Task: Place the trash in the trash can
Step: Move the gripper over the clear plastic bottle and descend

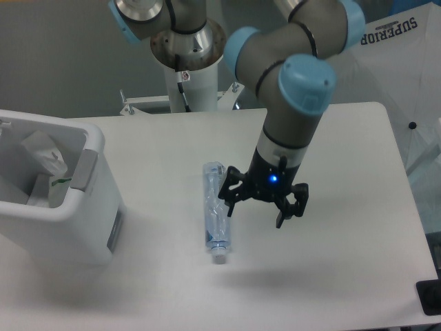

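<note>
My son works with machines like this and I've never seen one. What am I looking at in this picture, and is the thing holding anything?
This is one robot arm, grey tubes with light blue joint caps, seen by a fixed camera looking down at a white table. At the arm's end is the gripper, a black claw with two fingers and a small blue light. Its fingers are spread open and it holds nothing. It hangs above the table just right of a slim clear bottle with a white cap, which lies flat. At the left stands a large white trash can with some white and clear rubbish already inside. The white shape at upper right is an umbrella beside the table.
</note>
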`<state>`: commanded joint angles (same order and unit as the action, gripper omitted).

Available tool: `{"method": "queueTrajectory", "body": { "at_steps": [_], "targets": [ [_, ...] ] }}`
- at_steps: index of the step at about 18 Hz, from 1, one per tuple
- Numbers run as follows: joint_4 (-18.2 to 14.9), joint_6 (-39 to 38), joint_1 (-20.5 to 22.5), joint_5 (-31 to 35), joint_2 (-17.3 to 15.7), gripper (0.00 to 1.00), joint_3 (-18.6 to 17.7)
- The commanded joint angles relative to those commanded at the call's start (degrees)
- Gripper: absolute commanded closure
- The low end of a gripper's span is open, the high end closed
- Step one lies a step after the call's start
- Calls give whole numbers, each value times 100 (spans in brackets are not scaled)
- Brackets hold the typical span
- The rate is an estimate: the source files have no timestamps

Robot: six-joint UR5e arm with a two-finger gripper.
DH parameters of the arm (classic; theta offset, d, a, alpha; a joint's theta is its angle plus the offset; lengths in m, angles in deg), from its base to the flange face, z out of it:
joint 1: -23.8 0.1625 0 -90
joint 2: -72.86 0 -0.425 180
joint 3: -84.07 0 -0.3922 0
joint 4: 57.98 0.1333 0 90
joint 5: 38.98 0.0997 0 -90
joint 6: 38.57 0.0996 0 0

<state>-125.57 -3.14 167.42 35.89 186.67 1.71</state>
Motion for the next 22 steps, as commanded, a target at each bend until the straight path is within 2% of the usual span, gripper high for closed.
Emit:
{"method": "queueTrajectory", "body": {
  "at_steps": [2, 6, 9, 13, 17, 22],
  "targets": [
    [-87, -202, -132, 193, 158, 0, 114],
    [-588, -352, -343, 554, 527, 0, 465],
    [-755, -370, -405, 703, 659, 0, 545],
    [-1036, -554, -554, 914, 975, 0, 852],
    [-1248, -844, -756, 1222, 1353, 0, 1178],
    [-1283, -1108, -950, 1486, 1565, 0, 1187]
  ]
}}
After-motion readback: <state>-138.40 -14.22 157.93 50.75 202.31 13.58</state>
